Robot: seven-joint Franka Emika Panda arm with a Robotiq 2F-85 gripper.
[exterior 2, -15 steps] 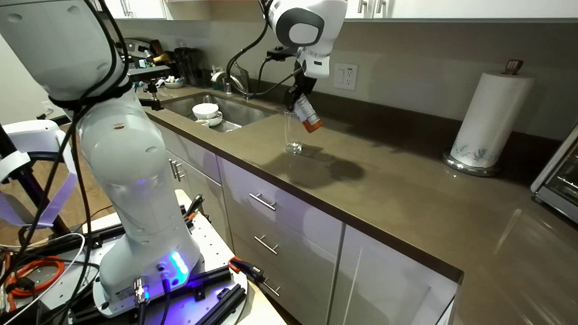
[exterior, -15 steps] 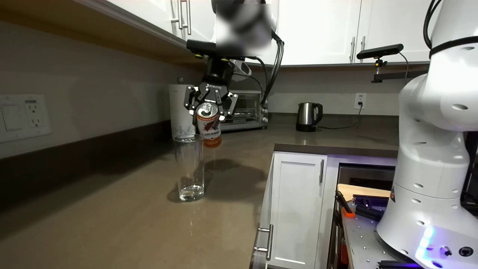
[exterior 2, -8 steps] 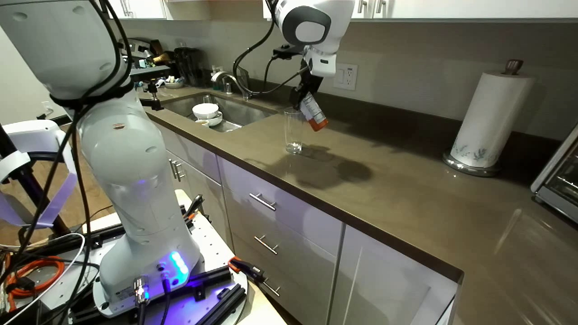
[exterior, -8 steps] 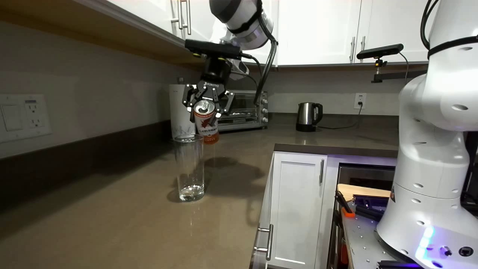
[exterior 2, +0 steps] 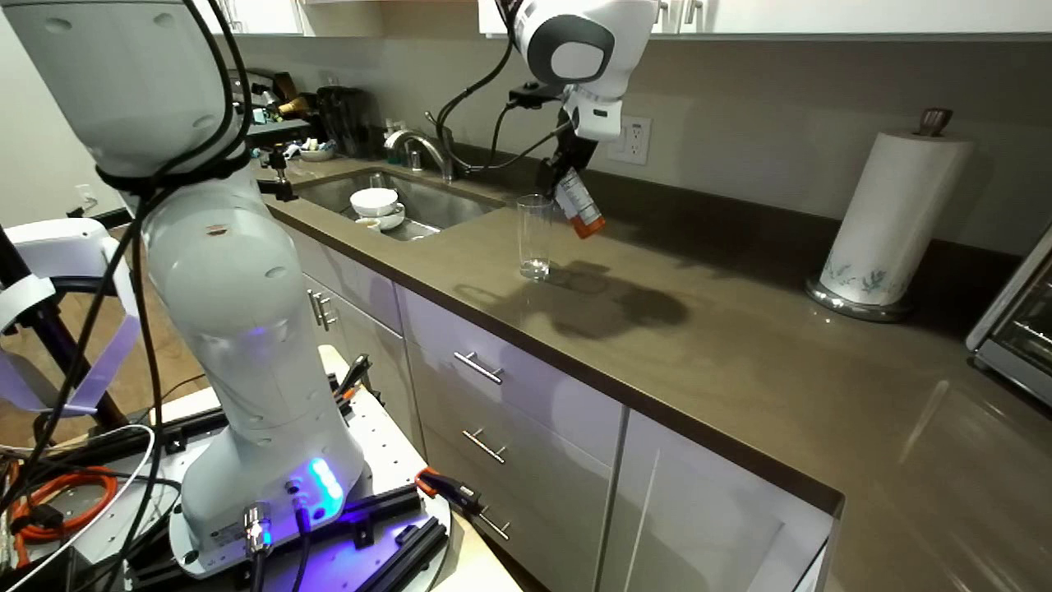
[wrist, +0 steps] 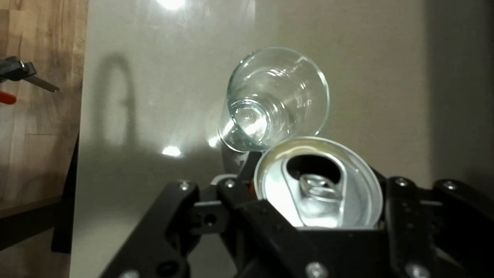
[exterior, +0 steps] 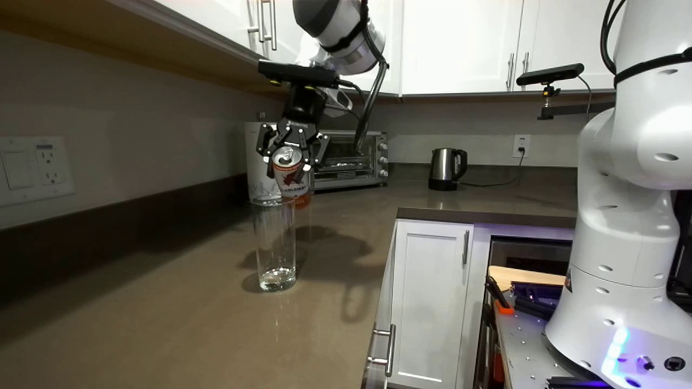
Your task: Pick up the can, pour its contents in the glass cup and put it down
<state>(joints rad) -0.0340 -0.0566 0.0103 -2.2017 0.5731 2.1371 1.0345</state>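
The can (wrist: 317, 189), gripped in my jaws, has shifted toward the wall (exterior: 151, 146), its top leaning to the glass cup (exterior 2: 535, 237); I judge this prepares the pouring.

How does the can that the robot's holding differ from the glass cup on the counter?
Look: the can is opaque, printed in red-orange and white; the glass cup is clear and plain.
Pose: the can is tilted; the glass cup stands upright.
Support: the gripper holds the can in the air; the glass cup rests on the counter.
Both are round, with an opening at the top.
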